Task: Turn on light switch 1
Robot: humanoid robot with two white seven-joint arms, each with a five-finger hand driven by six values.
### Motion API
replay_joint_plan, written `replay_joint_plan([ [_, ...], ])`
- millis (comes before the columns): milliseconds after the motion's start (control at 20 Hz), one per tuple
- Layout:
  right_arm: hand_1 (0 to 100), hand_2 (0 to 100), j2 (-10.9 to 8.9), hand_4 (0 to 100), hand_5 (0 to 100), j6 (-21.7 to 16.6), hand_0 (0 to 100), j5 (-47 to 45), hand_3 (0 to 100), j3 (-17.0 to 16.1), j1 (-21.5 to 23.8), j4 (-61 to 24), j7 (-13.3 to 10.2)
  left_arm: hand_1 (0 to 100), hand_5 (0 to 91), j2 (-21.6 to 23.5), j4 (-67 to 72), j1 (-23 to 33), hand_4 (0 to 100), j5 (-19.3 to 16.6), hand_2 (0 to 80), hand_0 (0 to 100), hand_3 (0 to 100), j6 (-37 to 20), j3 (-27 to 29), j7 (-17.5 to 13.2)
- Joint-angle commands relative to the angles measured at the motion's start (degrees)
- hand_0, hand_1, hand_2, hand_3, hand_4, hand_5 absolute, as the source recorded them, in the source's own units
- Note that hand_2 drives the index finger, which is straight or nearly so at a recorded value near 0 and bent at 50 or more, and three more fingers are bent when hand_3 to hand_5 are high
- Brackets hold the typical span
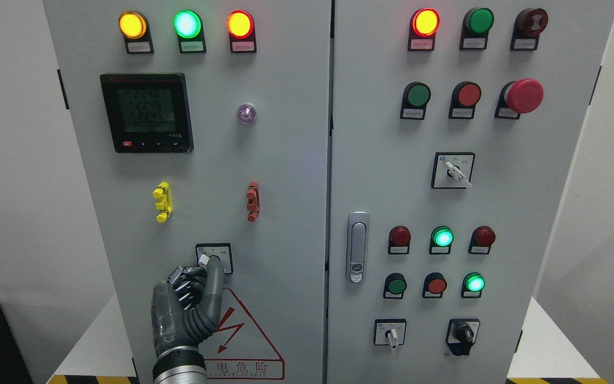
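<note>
**Left hand at the rotary switch, lower edge of the left cabinet door**

The left hand (187, 309) reaches up from the bottom edge of the cabinet's left door (285, 213). Its fingers (212, 282) are pinched together at the white knob of the rotary switch (213, 258), which sits near the lower middle of that door, just above the red warning triangle (243, 336). The hand looks closed on the knob, though the contact itself is small in the head view. The right hand is out of view.

This switch is, by my reading, light switch 1; its label is too small to read. The knob appears tilted toward the upper left.

What could go wrong from here:
- The grip is only a fingertip pinch on a small knob. If the wrist turns faster than the fingers hold, they would likely slip off and leave the switch short of its detent.
- Turning the wrong way would meet a stop and strain the fingers.
- The curled outer fingers sit close to the door face and could scrape it as the wrist rolls.

No container is in play. The cabinet doors are shut, with the latch handle (357, 248) on the right door's left edge untouched, so nothing inside can be seen.
</note>
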Motion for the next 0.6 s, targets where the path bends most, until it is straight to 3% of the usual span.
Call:
replay_joint_plan([
  [0,0,0,0.02,0,0,0.0,0,0.0,0,-0.1,0.0,0.0,0.0,49,84.5,-0.1,0.0,-0.1,99,0.0,62.0,50,99,0.0,-0.2,0.4],
  [450,0,0,0.02,0,0,0.0,0,0.0,0,0.0,0.0,0.0,0.0,42,84.4,0.0,0.0,0.2,99,0.0,62.4,55,98,0.0,-0.2,0.4],
  [550,0,0,0.02,0,0,0.0,0,0.0,0,-0.1,0.0,0.0,0.0,40,84.4,0.0,0.0,0.3,99,0.0,62.6,52,98,0.0,-0.2,0.4],
])
